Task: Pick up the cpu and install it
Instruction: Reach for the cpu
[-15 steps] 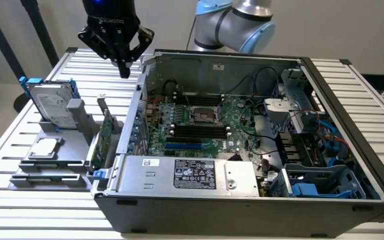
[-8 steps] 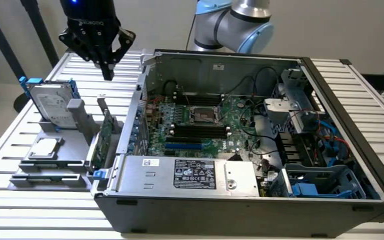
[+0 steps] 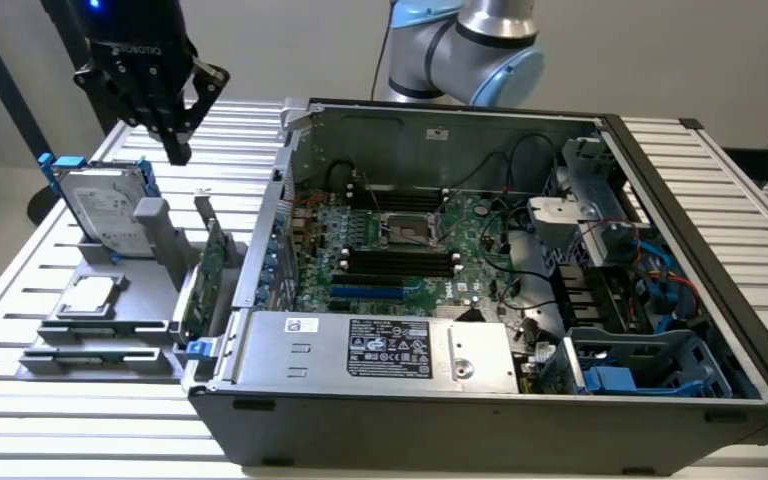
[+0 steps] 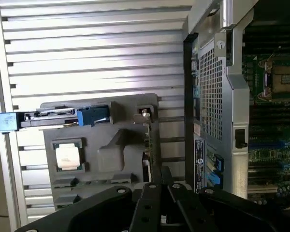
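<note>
The cpu (image 3: 88, 295) is a small square chip with a silver top, lying flat in a grey holder (image 3: 104, 335) on the exterior view's left, outside the computer case. In the wrist view the cpu (image 4: 67, 155) sits in the same grey holder (image 4: 111, 154). My black gripper (image 3: 177, 150) hangs high above the holder's right edge, near the computer case and well above the cpu, its fingers drawn together on nothing. The gripper (image 4: 160, 174) points down over the holder's edge. The motherboard socket (image 3: 411, 231) lies open inside the case, and the socket (image 4: 284, 77) is bare.
A silver hard drive (image 3: 104, 208) with blue brackets stands upright in the holder just behind the cpu. A green card (image 3: 204, 275) stands on edge between the holder and the open computer case (image 3: 491, 400). The slatted metal table (image 3: 77, 440) extends around them.
</note>
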`<state>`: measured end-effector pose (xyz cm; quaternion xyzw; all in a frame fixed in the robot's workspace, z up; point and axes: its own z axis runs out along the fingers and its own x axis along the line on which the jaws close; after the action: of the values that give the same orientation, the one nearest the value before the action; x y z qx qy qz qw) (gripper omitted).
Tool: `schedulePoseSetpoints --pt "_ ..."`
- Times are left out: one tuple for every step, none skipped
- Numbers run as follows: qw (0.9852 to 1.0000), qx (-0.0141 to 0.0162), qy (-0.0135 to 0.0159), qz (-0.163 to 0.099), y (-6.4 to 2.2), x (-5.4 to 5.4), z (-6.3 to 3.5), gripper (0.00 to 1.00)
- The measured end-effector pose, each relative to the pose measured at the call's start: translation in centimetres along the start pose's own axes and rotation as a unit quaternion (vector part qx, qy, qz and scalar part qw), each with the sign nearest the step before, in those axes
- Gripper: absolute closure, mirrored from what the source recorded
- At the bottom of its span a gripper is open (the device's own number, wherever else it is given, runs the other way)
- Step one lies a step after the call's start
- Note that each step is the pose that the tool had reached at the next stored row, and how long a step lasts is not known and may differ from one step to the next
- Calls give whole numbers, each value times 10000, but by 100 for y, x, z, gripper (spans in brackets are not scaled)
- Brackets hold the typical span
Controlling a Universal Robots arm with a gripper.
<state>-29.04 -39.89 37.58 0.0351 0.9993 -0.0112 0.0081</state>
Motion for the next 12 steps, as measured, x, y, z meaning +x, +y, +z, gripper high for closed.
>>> schedulePoseSetpoints --pt "10000 12 1 0 -3 45 5 89" --pt "10000 24 1 0 -6 90 10 89" --pt "10000 37 2 0 -9 135 14 89" --pt "10000 49 3 0 -12 180 19 89" --pt "10000 61 4 -1 -15 227 24 89" --pt "10000 73 5 -2 -19 274 29 89" --pt "10000 84 6 -2 -22 317 34 89" --pt "10000 95 6 -2 -25 362 39 89" --pt "9999 106 7 -1 -27 407 44 89" --pt "9999 118 8 -2 -30 452 49 89" --pt "9999 129 9 -3 -34 497 55 89" --pt "9999 140 9 -3 -37 546 61 89"
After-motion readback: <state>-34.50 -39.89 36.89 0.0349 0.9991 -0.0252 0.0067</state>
